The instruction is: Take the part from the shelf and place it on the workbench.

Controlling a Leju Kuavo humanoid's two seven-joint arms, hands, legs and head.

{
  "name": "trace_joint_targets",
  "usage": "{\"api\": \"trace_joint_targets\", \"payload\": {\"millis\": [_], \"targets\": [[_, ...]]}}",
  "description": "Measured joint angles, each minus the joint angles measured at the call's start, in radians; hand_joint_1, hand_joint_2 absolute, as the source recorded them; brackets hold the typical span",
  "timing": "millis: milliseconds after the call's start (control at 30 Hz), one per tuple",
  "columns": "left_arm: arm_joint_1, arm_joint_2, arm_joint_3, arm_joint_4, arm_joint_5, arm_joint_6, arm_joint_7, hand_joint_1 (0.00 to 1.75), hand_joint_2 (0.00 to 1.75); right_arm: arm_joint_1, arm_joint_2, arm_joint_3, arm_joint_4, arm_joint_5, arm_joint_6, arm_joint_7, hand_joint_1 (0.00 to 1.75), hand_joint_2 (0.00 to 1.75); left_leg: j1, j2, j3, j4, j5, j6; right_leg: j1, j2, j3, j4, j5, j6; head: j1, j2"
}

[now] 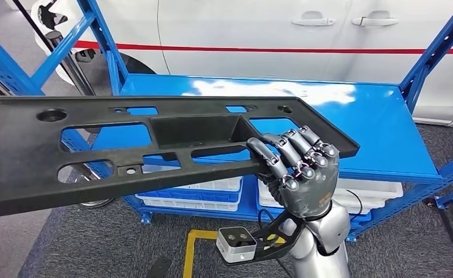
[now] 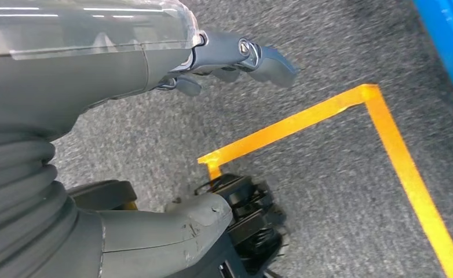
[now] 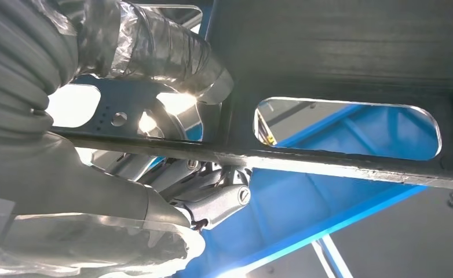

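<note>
right hand closed on near edge of black part, fingers curled over rim. part held level above blue shelf. left hand seen over grey carpet, fingers loosely curled, nothing held.

The right robot hand grips the black part's edge from beneath.
</note>
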Motion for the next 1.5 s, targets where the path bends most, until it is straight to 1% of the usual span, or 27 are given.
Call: {"api": "trace_joint_targets", "payload": {"millis": [67, 133, 200, 267, 367, 400, 433, 467, 500, 567, 633, 733, 767, 833, 900, 933, 967, 1000, 1067, 1133, 1167, 1233, 1267, 1300, 1400, 1433, 1500], "targets": [[-0.003, 0.000, -0.001, 0.000, 0.000, 0.000, 0.000, 0.00, 1.75, -0.001, 0.000, 0.000, 0.003, 0.000, 0.000, 0.000, 1.75, 1.75, -0.002, -0.001, 0.105, -0.145, 0.033, 0.007, 0.001, 0.000, -0.013, 0.003, 0.012, 0.007, 0.000, 0.000], [-0.007, 0.000, -0.002, 0.000, 0.000, 0.000, -0.001, 0.00, 1.75, -0.003, 0.000, 0.000, 0.004, 0.000, 0.000, 0.000, 1.75, 1.75, -0.007, -0.002, 0.160, -0.234, 0.039, 0.019, 0.002, 0.000, -0.017, 0.002, 0.024, 0.018, 0.000, 0.000], [-0.008, -0.001, -0.003, 0.000, 0.000, 0.000, -0.001, 0.00, 1.75, -0.004, 0.000, 0.000, 0.005, 0.000, 0.000, 0.000, 1.75, 1.75, -0.010, -0.002, 0.157, -0.246, 0.046, 0.033, 0.002, 0.000, -0.019, -0.003, 0.037, 0.031, 0.001, 0.000], [-0.009, -0.002, -0.003, 0.000, 0.000, 0.000, -0.001, 0.00, 1.75, -0.005, 0.000, 0.000, 0.005, 0.000, 0.000, 0.000, 1.75, 1.75, -0.007, 0.002, 0.150, -0.255, 0.063, 0.049, 0.000, 0.002, -0.028, 0.011, 0.020, 0.041, 0.001, 0.000], [-0.011, -0.004, -0.003, 0.000, 0.000, 0.000, -0.001, 0.00, 1.75, -0.006, 0.000, 0.000, 0.007, 0.000, 0.000, 0.000, 1.75, 1.75, -0.007, 0.006, 0.122, -0.258, 0.092, 0.069, -0.001, 0.004, -0.082, 0.159, -0.104, 0.047, 0.002, 0.000], [-0.011, -0.004, -0.003, 0.000, 0.000, -0.001, -0.001, 0.00, 1.75, -0.006, -0.001, 0.000, 0.008, 0.000, 0.000, 0.000, 1.75, 1.75, -0.008, 0.007, 0.109, -0.256, 0.100, 0.070, -0.001, 0.005, -0.099, 0.221, -0.136, 0.049, 0.001, 0.000], [-0.010, -0.004, -0.003, 0.000, 0.000, -0.001, -0.001, 0.00, 1.75, -0.006, -0.001, 0.000, 0.010, 0.000, 0.000, 0.000, 1.75, 1.75, -0.009, 0.007, 0.096, -0.253, 0.107, 0.070, -0.001, 0.005, -0.105, 0.260, -0.148, 0.050, 0.001, 0.000], [-0.010, -0.004, -0.003, 0.000, 0.000, -0.001, -0.001, 0.00, 1.75, -0.006, -0.001, 0.000, 0.011, 0.000, 0.000, 0.000, 1.75, 1.75, -0.010, 0.008, 0.083, -0.249, 0.114, 0.068, -0.001, 0.005, -0.093, 0.267, -0.139, 0.050, 0.001, 0.000], [-0.010, -0.004, -0.003, 0.000, 0.000, -0.001, -0.001, 0.00, 1.75, -0.006, -0.001, 0.000, 0.012, 0.000, 0.000, 0.000, 1.75, 1.75, -0.010, 0.008, 0.071, -0.244, 0.119, 0.066, -0.001, 0.005, -0.062, 0.235, -0.118, 0.049, 0.001, 0.000], [-0.010, -0.005, -0.003, 0.000, 0.000, -0.002, -0.002, 0.00, 1.75, -0.007, -0.002, 0.000, 0.013, 0.001, 0.000, 0.000, 1.75, 1.75, -0.011, 0.007, 0.049, -0.231, 0.127, 0.060, 0.000, 0.005, 0.034, 0.105, -0.083, 0.043, 0.001, 0.000], [-0.009, -0.006, -0.004, 0.000, 0.001, -0.005, -0.003, 0.00, 1.75, -0.010, -0.001, 0.000, 0.014, 0.006, 0.000, 0.000, 1.75, 1.75, -0.013, 0.006, 0.038, -0.222, 0.134, 0.050, 0.005, 0.006, 0.087, 0.017, -0.077, 0.035, 0.001, 0.000], [-0.004, -0.006, -0.004, 0.000, 0.009, -0.008, -0.005, 0.00, 1.75, -0.015, -0.001, -0.001, 0.027, 0.013, 0.000, 0.000, 1.75, 1.75, -0.014, 0.005, 0.029, -0.219, 0.148, 0.032, 0.006, 0.005, 0.079, 0.001, -0.065, 0.017, 0.002, 0.000], [-0.001, -0.005, -0.004, 0.000, 0.011, -0.008, -0.005, 0.00, 1.75, -0.018, -0.001, -0.001, 0.034, 0.011, 0.000, 0.000, 1.75, 1.75, -0.013, 0.004, 0.022, -0.209, 0.137, 0.026, 0.004, 0.004, 0.072, -0.002, -0.056, 0.010, 0.001, 0.000], [0.007, -0.004, -0.004, 0.000, 0.013, -0.008, -0.005, 0.00, 1.75, -0.021, 0.000, -0.004, 0.044, 0.003, 0.000, 0.000, 1.75, 1.75, -0.009, 0.003, -0.007, -0.138, 0.066, 0.014, 0.000, 0.001, 0.053, -0.006, -0.036, -0.002, -0.001, 0.000], [0.016, -0.001, -0.004, 0.000, 0.013, -0.008, -0.003, 0.00, 1.75, -0.020, 0.000, -0.010, 0.049, -0.002, 0.000, 0.000, 1.75, 1.75, -0.006, 0.003, -0.039, -0.018, -0.020, 0.004, 0.001, 0.000, 0.030, -0.005, -0.019, -0.007, -0.002, 0.000], [0.020, 0.001, -0.004, 0.000, 0.013, -0.008, -0.002, 0.00, 1.75, -0.018, 0.000, -0.014, 0.051, -0.003, 0.000, 0.000, 1.75, 1.75, -0.005, 0.003, -0.044, 0.026, -0.038, 0.001, 0.002, -0.001, 0.018, -0.004, -0.011, -0.006, -0.002, 0.000], [0.024, 0.003, -0.004, 0.000, 0.012, -0.009, -0.001, 0.00, 1.75, -0.015, 0.000, -0.019, 0.052, -0.003, 0.000, 0.000, 1.75, 1.75, -0.005, 0.003, -0.036, 0.043, -0.036, 0.000, 0.002, -0.002, 0.006, -0.003, -0.003, -0.006, -0.002, 0.000], [0.026, 0.005, -0.004, 0.000, 0.012, -0.011, 0.001, 0.00, 1.75, -0.013, 0.000, -0.023, 0.052, -0.002, 0.000, 0.000, 1.75, 1.75, -0.005, 0.003, -0.010, 0.024, -0.017, 0.000, 0.002, -0.002, -0.005, -0.002, 0.005, -0.004, -0.002, 0.000], [0.024, 0.010, -0.004, 0.000, 0.012, -0.016, 0.002, 0.00, 1.75, -0.010, 0.000, -0.033, 0.050, -0.001, 0.000, 0.000, 1.75, 1.75, -0.005, 0.003, 0.086, -0.102, 0.023, 0.006, 0.002, -0.002, -0.023, 0.002, 0.019, 0.001, -0.002, 0.000], [0.015, 0.012, -0.005, 0.000, 0.011, -0.019, -0.001, 0.00, 1.75, -0.011, 0.000, -0.040, 0.046, 0.002, 0.000, 0.000, 1.75, 1.75, -0.010, 0.001, 0.165, -0.223, 0.030, 0.018, 0.003, -0.003, -0.030, 0.004, 0.033, 0.011, -0.002, 0.000], [0.010, 0.012, -0.006, 0.000, 0.011, -0.021, -0.005, 0.00, 1.75, -0.013, 0.000, -0.042, 0.045, 0.003, 0.000, 0.000, 1.75, 1.75, -0.013, 0.001, 0.178, -0.248, 0.026, 0.024, 0.002, -0.003, -0.031, 0.002, 0.040, 0.017, -0.002, 0.000], [0.001, 0.012, -0.008, 0.000, 0.012, -0.023, -0.009, 0.00, 1.75, -0.017, 0.000, -0.043, 0.044, 0.006, 0.000, 0.000, 1.75, 1.75, -0.014, 0.002, 0.174, -0.257, 0.037, 0.037, 0.002, -0.004, -0.033, 0.000, 0.052, 0.030, -0.002, 0.000], [-0.003, 0.011, -0.009, 0.000, 0.012, -0.025, -0.010, 0.00, 1.75, -0.020, 0.000, -0.044, 0.044, 0.006, 0.000, 0.000, 1.75, 1.75, -0.012, 0.004, 0.170, -0.261, 0.047, 0.045, 0.001, -0.002, -0.038, 0.005, 0.045, 0.036, -0.002, 0.000], [-0.008, 0.010, -0.009, 0.000, 0.012, -0.025, -0.010, 0.00, 1.75, -0.023, 0.001, -0.044, 0.044, 0.007, 0.000, 0.000, 1.75, 1.75, -0.010, 0.006, 0.164, -0.265, 0.058, 0.054, 0.001, 0.000, -0.047, 0.027, 0.020, 0.040, -0.001, 0.000], [-0.021, 0.009, -0.010, 0.000, 0.011, -0.026, -0.003, 0.00, 1.75, -0.032, 0.001, -0.044, 0.045, 0.014, 0.000, 0.000, 1.75, 1.75, -0.010, 0.010, 0.133, -0.266, 0.087, 0.068, 0.000, 0.004, -0.097, 0.182, -0.108, 0.047, 0.000, 0.000], [-0.021, 0.009, -0.010, 0.000, 0.011, -0.026, -0.001, 0.00, 1.75, -0.033, 0.001, -0.044, 0.045, 0.016, 0.000, 0.000, 1.75, 1.75, -0.011, 0.011, 0.121, -0.264, 0.094, 0.068, 0.000, 0.004, -0.108, 0.234, -0.129, 0.049, 0.000, 0.000], [-0.021, 0.009, -0.010, 0.000, 0.011, -0.025, 0.004, 0.00, 1.75, -0.034, 0.001, -0.044, 0.047, 0.020, 0.000, 0.000, 1.75, 1.75, -0.011, 0.011, 0.095, -0.256, 0.107, 0.065, 0.000, 0.004, -0.088, 0.259, -0.116, 0.050, 0.000, 0.000]]}}
